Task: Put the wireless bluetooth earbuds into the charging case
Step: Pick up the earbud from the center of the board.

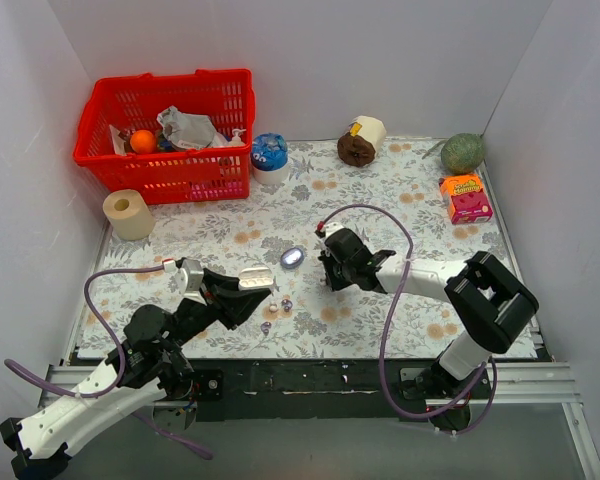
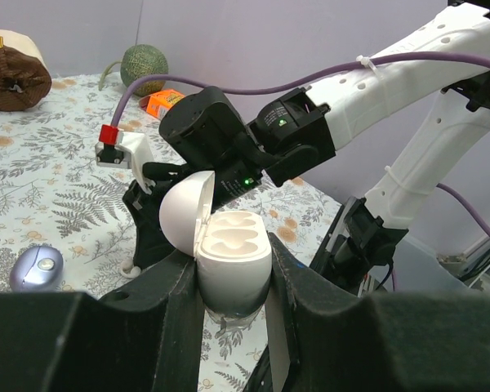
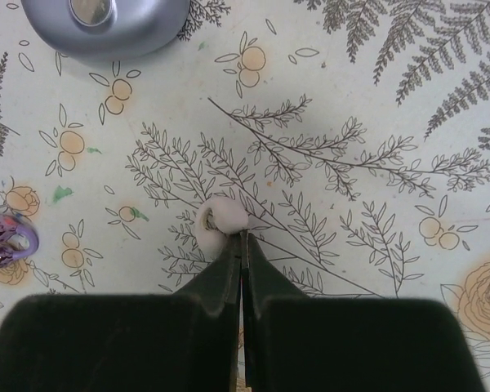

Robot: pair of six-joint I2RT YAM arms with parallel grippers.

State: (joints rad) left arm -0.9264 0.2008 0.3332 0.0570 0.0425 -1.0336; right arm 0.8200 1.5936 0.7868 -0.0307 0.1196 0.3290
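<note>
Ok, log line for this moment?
left gripper: holding open charging case | right gripper: shut, tips at whitish earbud | case sockets: empty

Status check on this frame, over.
Left gripper shut on the charging case, lid open, wells empty. Right gripper shut, tips at a whitish bit on the tablecloth, likely an earbud. Silver-blue disc nearby, not in the way.
</note>
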